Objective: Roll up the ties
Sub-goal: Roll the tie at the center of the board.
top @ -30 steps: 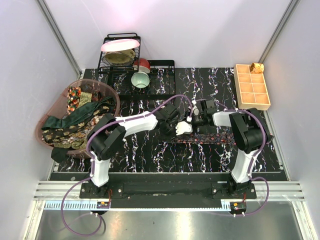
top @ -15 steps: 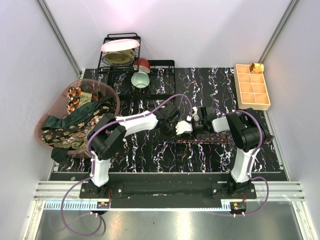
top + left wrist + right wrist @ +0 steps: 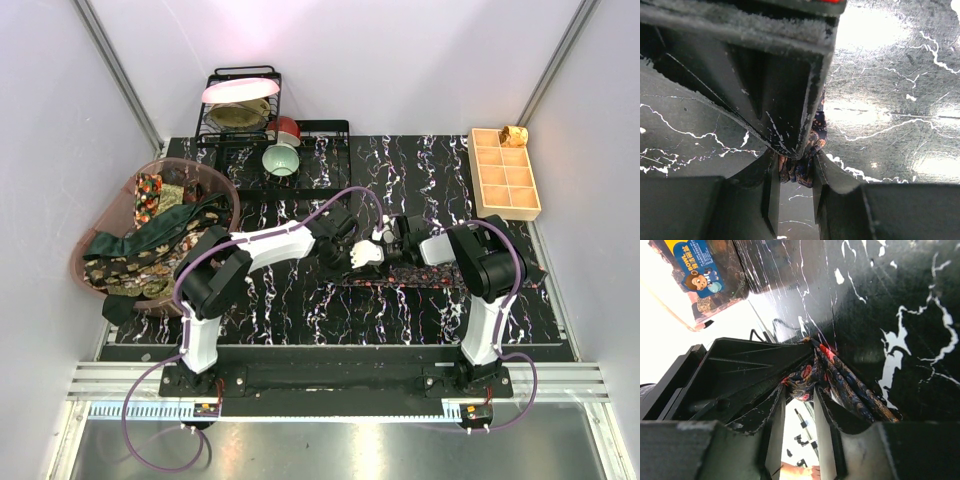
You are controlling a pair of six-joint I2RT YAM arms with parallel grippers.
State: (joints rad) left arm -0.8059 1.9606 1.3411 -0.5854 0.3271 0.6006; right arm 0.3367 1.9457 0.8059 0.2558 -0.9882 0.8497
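- At the far left of the table [image 3: 300, 305], a pinkish basket [image 3: 228, 190] holds a heap of ties [image 3: 150, 245] in dark green and brown-gold patterns. Some of them spill over its near rim.
- Behind the basket, toward the back wall, a black dish rack [image 3: 345, 140] carries a pink plate [image 3: 240, 90] on top. A pale green bowl [image 3: 281, 160] stands lower down, with a red bowl [image 3: 288, 127] just behind it.
- The left arm reaches across to the middle of the table. The left gripper [image 3: 364, 256] is at the left end of a dark tie [image 3: 440, 276] with small red marks. In the left wrist view its fingers [image 3: 771, 192] are clenched on a bunched fold of this tie, with fabric filling the narrow gap between them.
- The tie lies flat on the table as a long strip running rightward from the two grippers, past the right arm's elbow. Its left end is gathered up off the surface.
- The right gripper [image 3: 388, 238] faces the left one, tips almost touching it. In the right wrist view its fingers [image 3: 774, 415] are still closing around the same gathered fabric, which sits between the tips. The strip trails away behind it over the marbled surface.
- At the far right rear, well apart from the tie, sits a tan gridded tray [image 3: 478, 172]. A small yellowish lump [image 3: 514, 135] lies in its far right compartment.
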